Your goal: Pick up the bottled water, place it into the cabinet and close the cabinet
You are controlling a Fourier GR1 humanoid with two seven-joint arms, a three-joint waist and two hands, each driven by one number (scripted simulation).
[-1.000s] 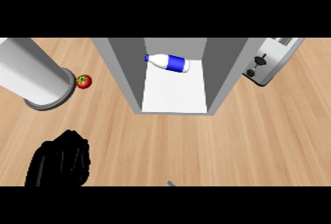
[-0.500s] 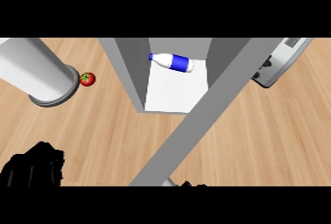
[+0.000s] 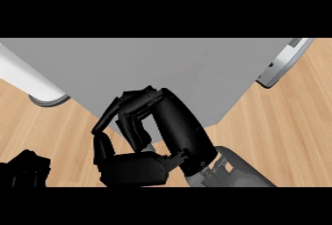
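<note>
From my seat the cabinet (image 3: pixel 156 70) fills most of the head view: a broad flat grey face runs from the upper left to a slanted right edge and comes to a point low in the middle. That face covers whatever is inside, so I cannot see the bottled water at all; I cannot tell where it lies.

The right robot hand (image 3: pixel 152 136) sits in front of the cabinet's lower point. Its fingers (image 3: pixel 133 107) are bent and bunched, their tips curled down over the wooden tabletop, and the thumb side curls below them. I see nothing held inside the curl (the palm is dark against dark, so the details are hard to separate). Its grey forearm (image 3: pixel 236 173) comes in below and to the right of the cabinet's point and is cut off at the lower edge.

The left robot hand (image 3: pixel 26 169) shows only as a black clump far below and left of the cabinet, cut by the view's left and lower edges; I cannot tell how its fingers stand.

Left of the cabinet, a pale cylinder with a grey rim (image 3: pixel 29 81) stands on the wooden tabletop (image 3: pixel 285 132), partly cut off by the left edge. Right of the cabinet's upper corner a grey and white appliance (image 3: pixel 282 66) pokes out, mostly hidden behind the cabinet and cropped at the top.
</note>
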